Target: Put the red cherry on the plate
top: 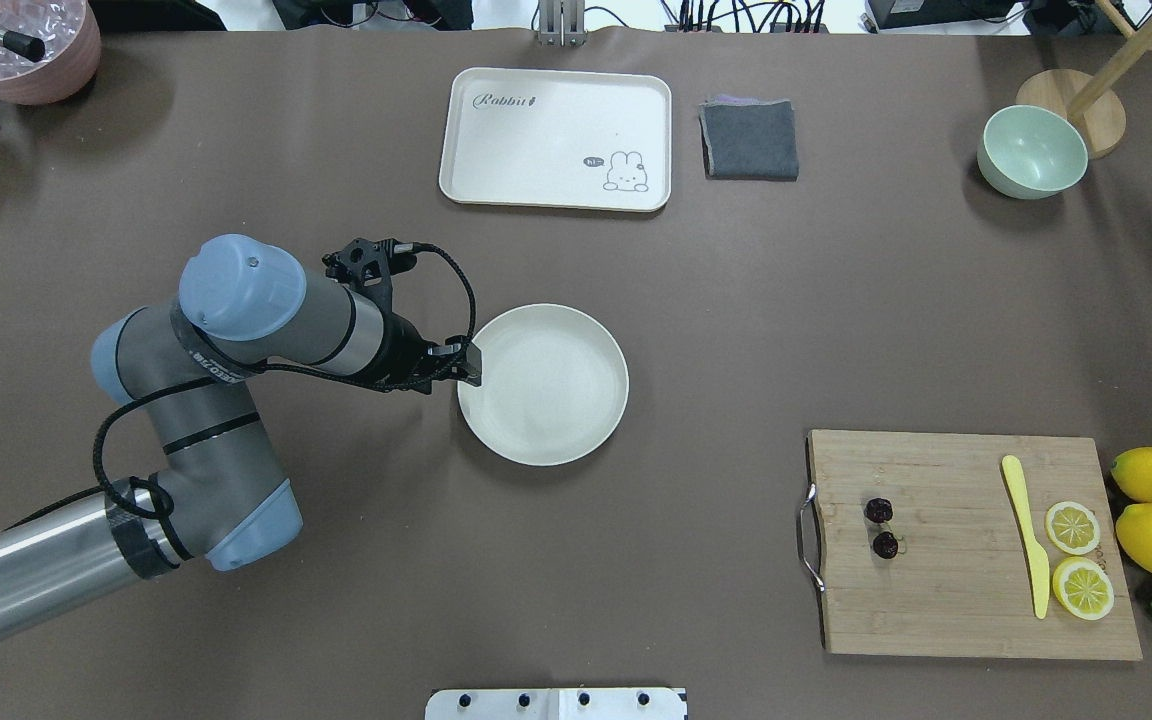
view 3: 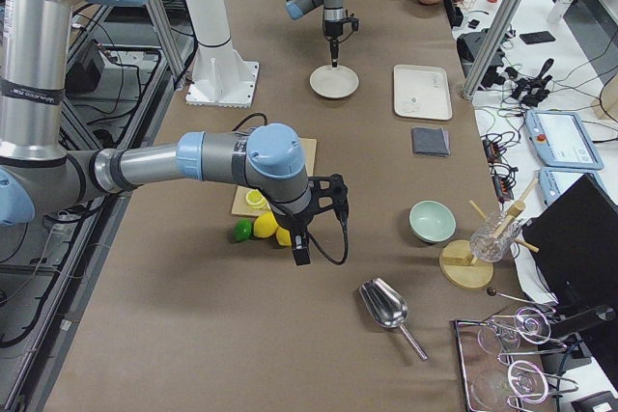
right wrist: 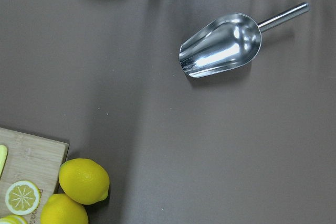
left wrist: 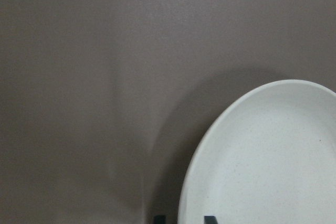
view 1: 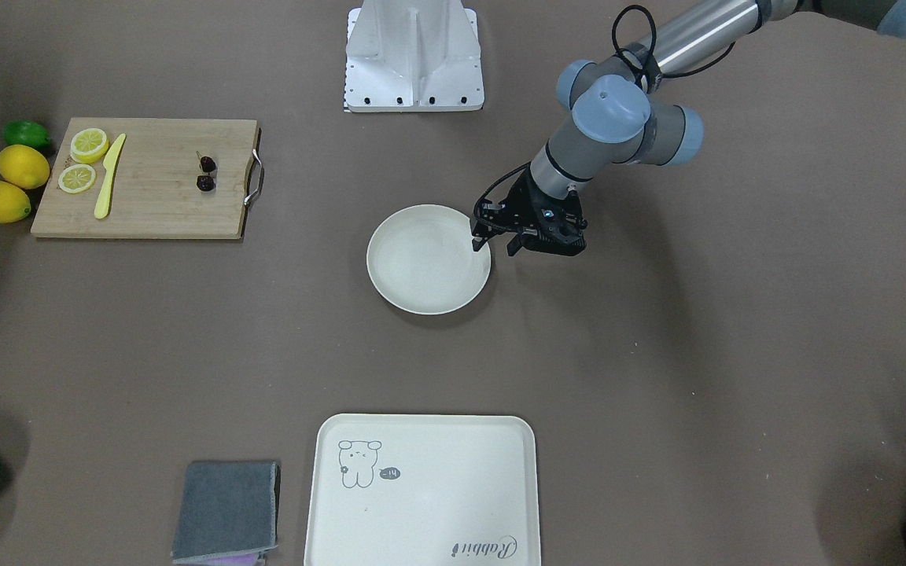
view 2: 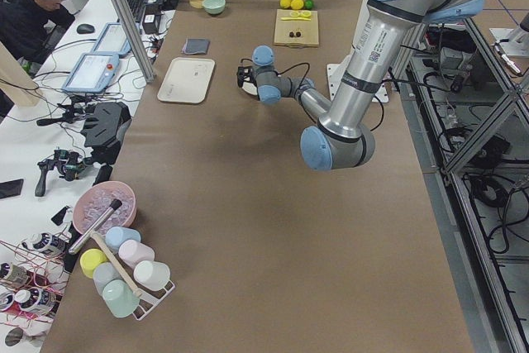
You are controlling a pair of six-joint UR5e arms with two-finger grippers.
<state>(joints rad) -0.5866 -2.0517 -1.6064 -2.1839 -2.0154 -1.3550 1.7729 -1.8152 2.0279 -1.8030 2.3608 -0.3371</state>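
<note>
Red cherry (top: 881,528) sits on the cutting board (top: 946,600), at the handle end and well apart from the plate (top: 546,455). Nothing is on the plate, but the task is under way.

Left gripper (view 1: 494,245) points down at the plate's rim on the robot's left side. Its fingers (view 1: 479,236) are spread and hold nothing. The left wrist view shows the rim running between the two tips. Likely reason: it is letting go of the plate to move away. It is far from the cherry.

Right gripper (view 3: 301,253) hangs over the lemons (right wrist: 84,181) off the board's far end, with a metal scoop (right wrist: 220,45) on the surface beyond. Its fingers are wide open. It is the nearer arm to the cherry, so it is probably the one to pick. The thin stems and tiny fruit call for a narrow, precise pinch.
</note>
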